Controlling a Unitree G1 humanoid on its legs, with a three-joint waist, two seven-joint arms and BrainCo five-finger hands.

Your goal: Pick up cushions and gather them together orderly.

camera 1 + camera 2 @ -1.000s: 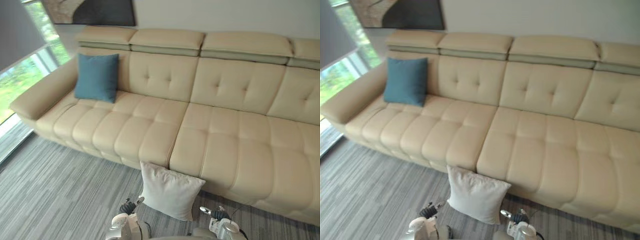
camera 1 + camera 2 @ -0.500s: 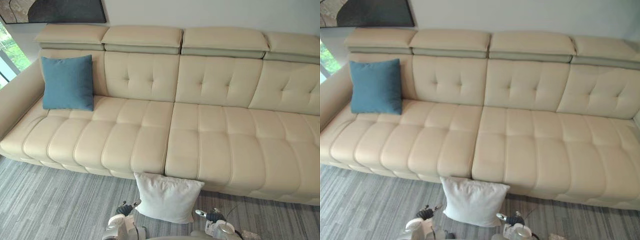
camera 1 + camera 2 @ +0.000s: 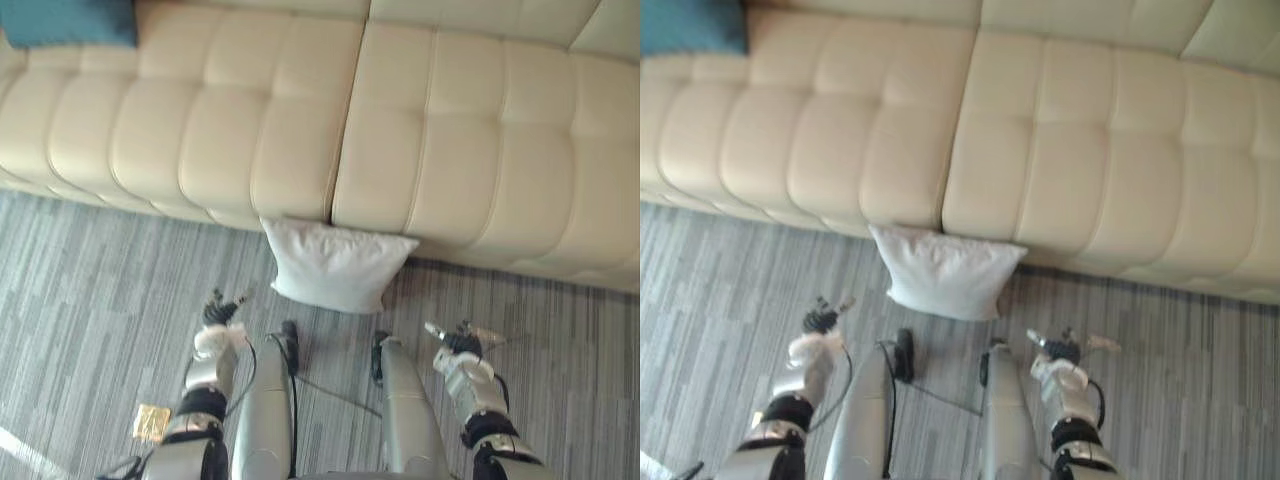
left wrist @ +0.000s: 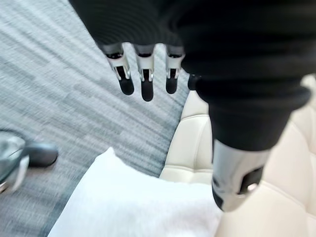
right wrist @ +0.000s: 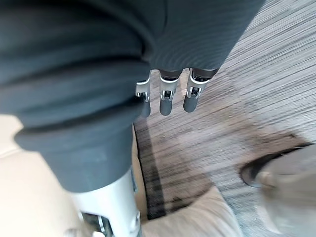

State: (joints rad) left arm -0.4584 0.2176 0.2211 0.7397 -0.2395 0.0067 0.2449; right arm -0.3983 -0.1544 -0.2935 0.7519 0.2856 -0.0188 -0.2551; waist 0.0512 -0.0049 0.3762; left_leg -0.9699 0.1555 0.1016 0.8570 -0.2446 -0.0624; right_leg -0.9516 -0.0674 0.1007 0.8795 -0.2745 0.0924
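A white cushion [image 3: 335, 265] stands on the grey carpet [image 3: 90, 280] at the centre of the frame, leaning against the front of a cream sofa [image 3: 450, 130]. A blue cushion [image 3: 65, 20] peeks in on the seat at the upper left corner. The left hand [image 3: 222, 310] at lower left and the right hand [image 3: 455, 338] at lower right hang empty, fingers straight and thumbs apart, short of the white cushion. To lift it well they should probably close on its two side edges together and press evenly, since soft stuffing likely sags from a one-sided hold.

Soft matt white cloth cushion [image 3: 335, 265], smooth cream leather-look sofa [image 3: 300, 110], grey striped low-pile carpet [image 3: 90, 290]
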